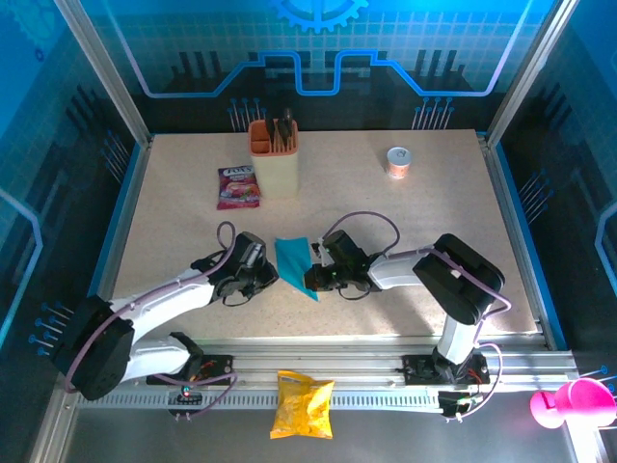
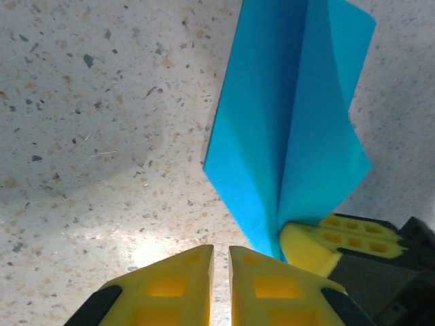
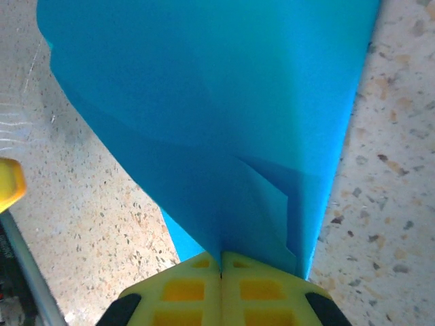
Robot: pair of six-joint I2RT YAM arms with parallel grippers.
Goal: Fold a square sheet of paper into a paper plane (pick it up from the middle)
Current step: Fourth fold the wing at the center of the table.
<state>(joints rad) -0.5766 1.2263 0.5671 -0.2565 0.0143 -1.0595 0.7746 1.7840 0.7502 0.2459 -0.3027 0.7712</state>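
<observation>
Speckled beige table (image 1: 405, 231) sits inside a blue-lit cage with aluminium posts. Both arms reach in low from the near edge, the left arm (image 1: 164, 299) slanting up from the near left corner and the right arm (image 1: 453, 275) bent back toward the middle. An orange-cream holder (image 1: 275, 164) stands upright near the far edge. A yellow crisp bag (image 1: 302, 405) lies on the rail in front of the table, between the two bases.

The paper plane (image 1: 294, 262) lies at the table's centre between the two grippers. It is cyan-blue paper folded to a slim point, with the point toward the near edge. A pink-purple snack packet (image 1: 238, 187) lies flat just left of the holder. A small orange-and-white pot (image 1: 398, 161) stands well apart to the far right.

The right gripper (image 3: 221, 261) has its yellow fingers pressed together on the paper's near tip, layered flaps fanning out above them. The left gripper (image 2: 219, 255) is just beside that tip. Its fingers are nearly together, with a thin slit between them and nothing in it
</observation>
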